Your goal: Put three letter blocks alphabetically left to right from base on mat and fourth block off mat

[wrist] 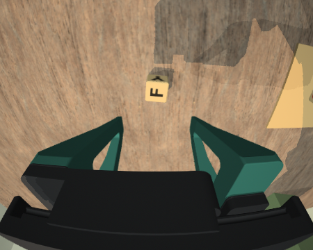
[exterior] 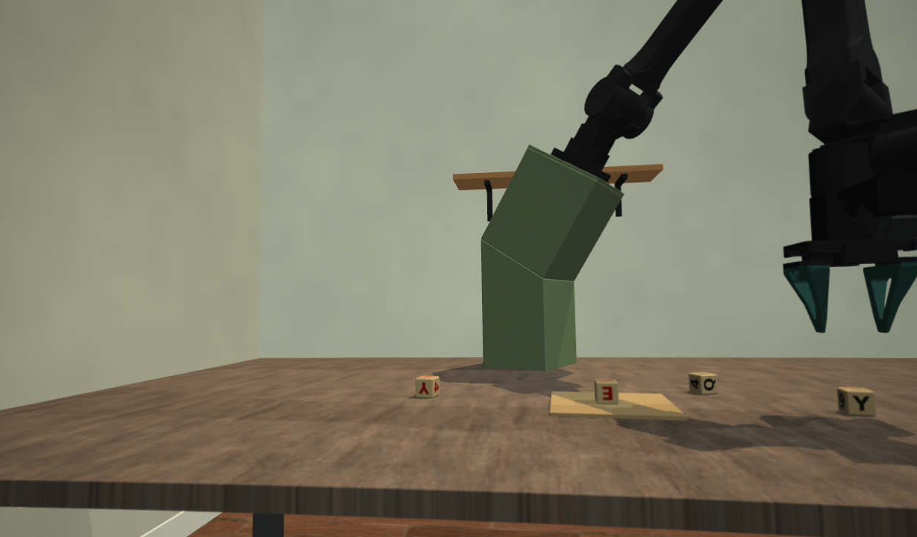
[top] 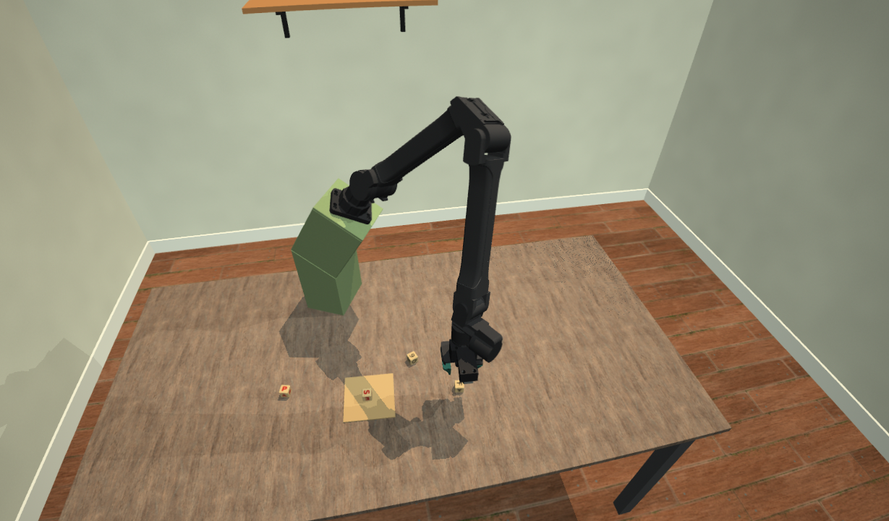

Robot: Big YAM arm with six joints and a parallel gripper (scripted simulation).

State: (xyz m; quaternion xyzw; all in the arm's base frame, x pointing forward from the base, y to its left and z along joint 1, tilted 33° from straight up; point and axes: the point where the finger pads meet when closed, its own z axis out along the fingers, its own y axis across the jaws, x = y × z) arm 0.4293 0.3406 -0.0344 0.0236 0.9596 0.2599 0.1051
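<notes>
My gripper (top: 463, 374) hangs above the table with its teal fingers partly open and nothing between them; it also shows in the side view (exterior: 850, 327) and the wrist view (wrist: 156, 122). Right below it, off the mat, lies the block with a black F on top (wrist: 156, 92) (top: 458, 386) (exterior: 856, 401). The tan mat (top: 373, 396) (exterior: 616, 404) (wrist: 298, 93) lies flat to its left. A block with a red S on top (top: 366, 392) (exterior: 606, 391) sits on the mat. A block with a red P on top (top: 283, 390) (exterior: 426, 385) lies off the mat at the left.
A fourth block (top: 411, 357) (exterior: 702, 383) with a black mark on top that I cannot read lies off the mat, behind it. The green pedestal (top: 327, 259) that carries the arm stands at the back of the table. The table's front edge is near.
</notes>
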